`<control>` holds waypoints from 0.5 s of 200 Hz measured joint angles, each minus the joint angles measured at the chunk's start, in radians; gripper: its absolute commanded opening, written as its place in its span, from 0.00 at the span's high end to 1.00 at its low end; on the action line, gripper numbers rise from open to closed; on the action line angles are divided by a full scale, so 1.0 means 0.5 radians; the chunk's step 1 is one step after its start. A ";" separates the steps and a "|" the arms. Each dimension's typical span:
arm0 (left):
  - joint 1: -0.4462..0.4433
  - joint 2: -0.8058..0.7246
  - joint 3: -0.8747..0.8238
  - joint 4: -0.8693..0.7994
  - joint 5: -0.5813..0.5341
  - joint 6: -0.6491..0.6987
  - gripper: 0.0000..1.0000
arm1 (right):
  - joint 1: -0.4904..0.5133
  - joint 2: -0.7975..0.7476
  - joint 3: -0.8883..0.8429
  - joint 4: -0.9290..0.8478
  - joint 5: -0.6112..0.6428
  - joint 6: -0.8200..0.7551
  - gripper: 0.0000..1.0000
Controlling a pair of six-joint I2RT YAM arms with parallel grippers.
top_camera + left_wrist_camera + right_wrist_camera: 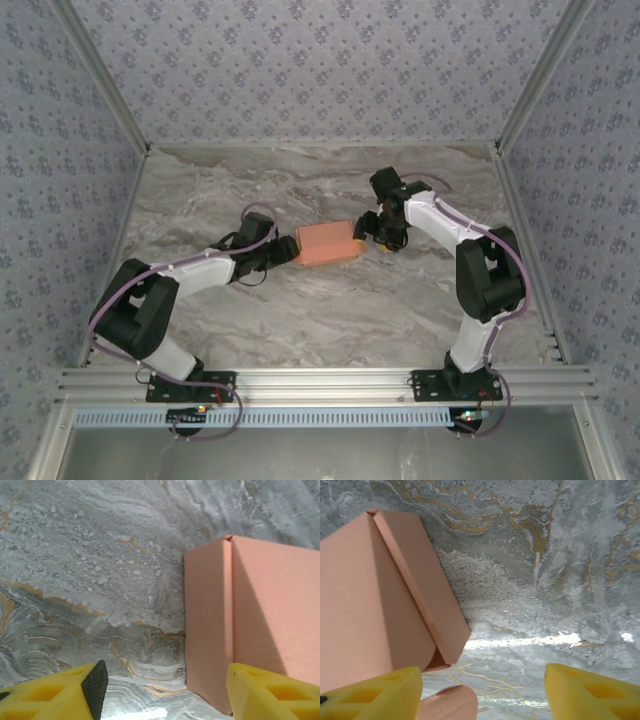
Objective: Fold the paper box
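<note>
Sitting on the marble table [300, 320], the paper box [328, 243] lies between the left fingers [283, 252] and the right fingers [372, 228], one set close at each end; contact can't be told from above. Left wrist: fingers spread apart, box [260, 605] just ahead of the finger at frame right, its near corner running behind that fingertip, bare table ahead of the other finger. Right wrist: fingers spread apart, box [365, 605] just ahead of the finger at frame left, end flap standing slightly open, rounded tab [451, 702] poking out just beside that fingertip.
</note>
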 measured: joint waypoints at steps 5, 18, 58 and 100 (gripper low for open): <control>0.000 0.008 0.000 -0.003 -0.002 0.012 0.34 | 0.004 0.000 0.008 -0.013 0.015 -0.017 0.33; 0.001 0.026 0.000 -0.014 -0.005 0.037 0.34 | 0.011 0.000 0.035 -0.034 0.041 -0.050 0.33; 0.001 0.031 0.000 -0.035 -0.018 0.069 0.34 | 0.031 -0.031 0.124 -0.042 0.057 -0.152 0.32; 0.000 -0.021 0.000 -0.072 -0.063 0.090 0.31 | 0.132 -0.017 0.189 -0.008 0.165 -0.293 0.32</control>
